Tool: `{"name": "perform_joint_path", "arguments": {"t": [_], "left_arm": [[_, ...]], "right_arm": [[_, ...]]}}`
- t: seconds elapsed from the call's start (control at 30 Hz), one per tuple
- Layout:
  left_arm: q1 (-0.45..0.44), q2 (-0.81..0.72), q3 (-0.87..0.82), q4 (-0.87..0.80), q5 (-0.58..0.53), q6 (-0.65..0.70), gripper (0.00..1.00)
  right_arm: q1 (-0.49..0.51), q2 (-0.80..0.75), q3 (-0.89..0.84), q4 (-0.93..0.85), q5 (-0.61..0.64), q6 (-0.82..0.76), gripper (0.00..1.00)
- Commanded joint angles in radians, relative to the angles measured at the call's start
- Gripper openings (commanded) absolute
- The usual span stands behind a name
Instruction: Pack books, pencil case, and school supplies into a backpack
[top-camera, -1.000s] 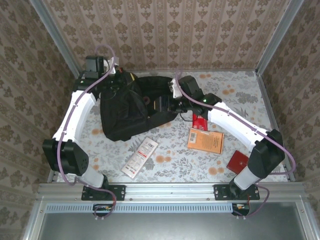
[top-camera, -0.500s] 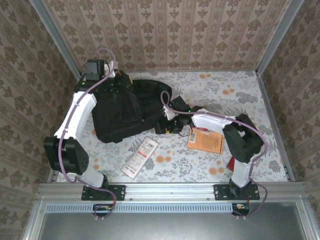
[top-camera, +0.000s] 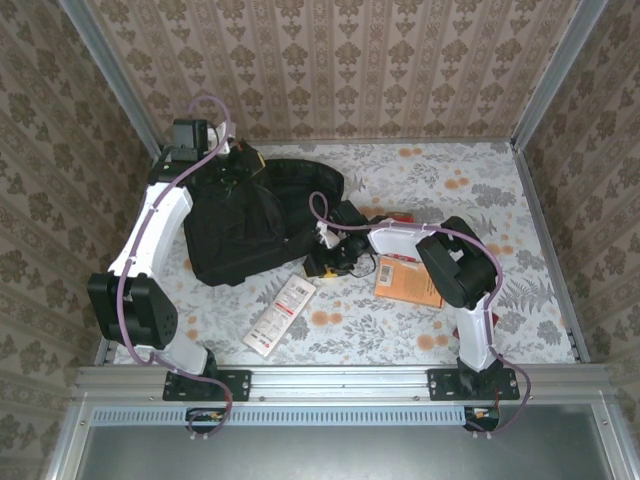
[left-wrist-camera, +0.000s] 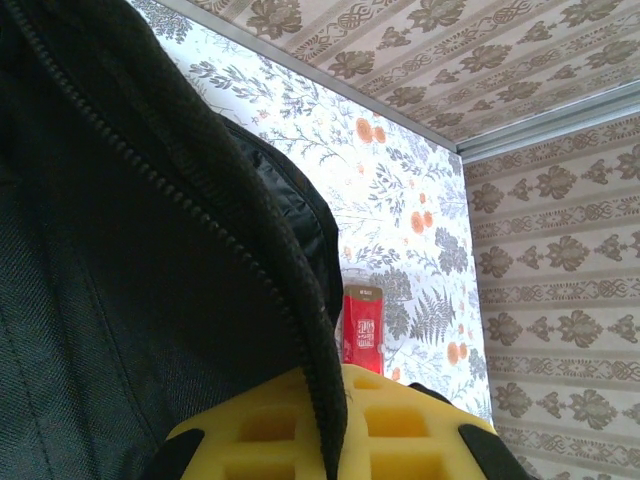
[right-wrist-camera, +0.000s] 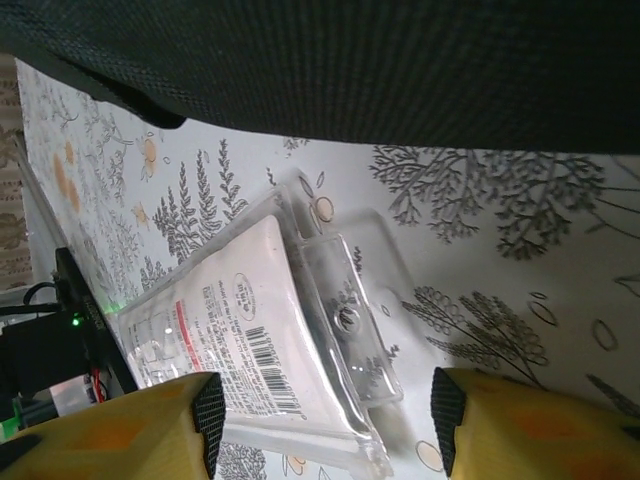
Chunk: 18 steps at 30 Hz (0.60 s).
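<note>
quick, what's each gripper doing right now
left gripper: closed, pinching the zip edge of the backpack.
right gripper: open, holding nothing, poised over a clear packet.

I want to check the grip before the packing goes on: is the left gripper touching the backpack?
Touching. In the left wrist view, the yellow fingers of the left gripper close on the zipper edge of the backpack.

walls (top-camera: 330, 60): beige damask wallpaper | table (top-camera: 500, 180): white floral cloth, orange blooms | rail (top-camera: 340, 378): aluminium, near edge
</note>
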Motion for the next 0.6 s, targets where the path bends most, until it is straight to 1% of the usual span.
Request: {"name": "perform_joint_path", "arguments": {"t": [0.0,0.17,0.27,0.4,0.5,0.53,0.57], "left_arm": [[0.004,-0.001,-0.006,0.059,0.033,-0.019,0.00],[0.003,0.002,-0.005,0.062,0.033,-0.022,0.00],[0.001,0.002,-0.006,0.060,0.033,-0.020,0.00],[-0.002,0.002,-0.006,0.057,0.033,-0.018,0.00],[0.000,0.004,-0.004,0.057,0.033,-0.016,0.00],[-0.002,0.004,-0.004,0.056,0.061,-0.015,0.00],[-0.003,0.006,-0.004,0.056,0.062,-0.015,0.00]], "right_arm": [[0.008,0.035,-0.007,0.043,-0.064,0.015,0.58],[0.016,0.051,-0.012,0.080,-0.078,0.047,0.55],[0.025,0.064,-0.003,0.090,-0.086,0.067,0.49],[0.031,0.074,0.004,0.087,-0.080,0.072,0.37],[0.030,0.073,-0.002,0.081,-0.066,0.067,0.22],[0.030,0.071,-0.008,0.082,-0.065,0.067,0.16],[0.030,0.068,-0.012,0.085,-0.064,0.067,0.13]]}}
